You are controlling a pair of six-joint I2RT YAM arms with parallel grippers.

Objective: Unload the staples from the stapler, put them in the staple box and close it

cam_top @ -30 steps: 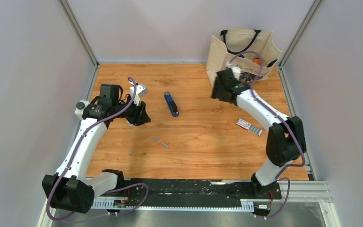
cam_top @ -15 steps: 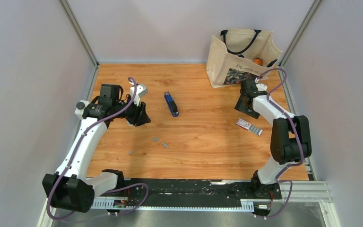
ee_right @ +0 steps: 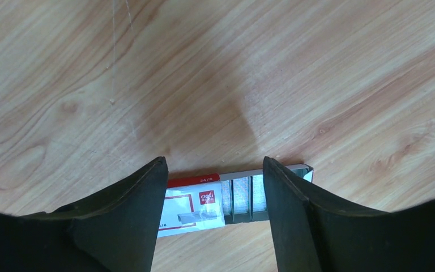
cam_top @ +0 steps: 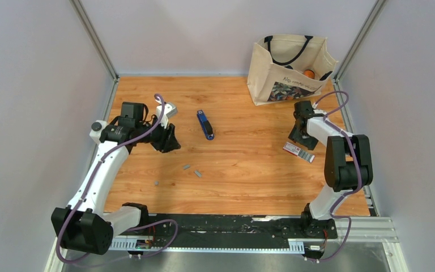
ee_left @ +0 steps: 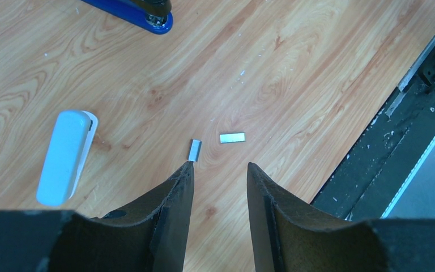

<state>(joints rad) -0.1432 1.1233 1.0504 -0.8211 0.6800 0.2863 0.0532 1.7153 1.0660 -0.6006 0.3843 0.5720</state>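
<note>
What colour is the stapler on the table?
The stapler is blue with a black top part. The top external view shows it best.

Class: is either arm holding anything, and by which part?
Nothing is held. The jaws of the left gripper stand open and empty above loose staples; those of the right gripper stand open over the red-and-white carton, not closed on it.

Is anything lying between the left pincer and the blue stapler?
Nothing visible does. Bare wood separates the left pincer from the stapler. The white object lies off to one side, and the staples lie toward the table's near edge.
</note>
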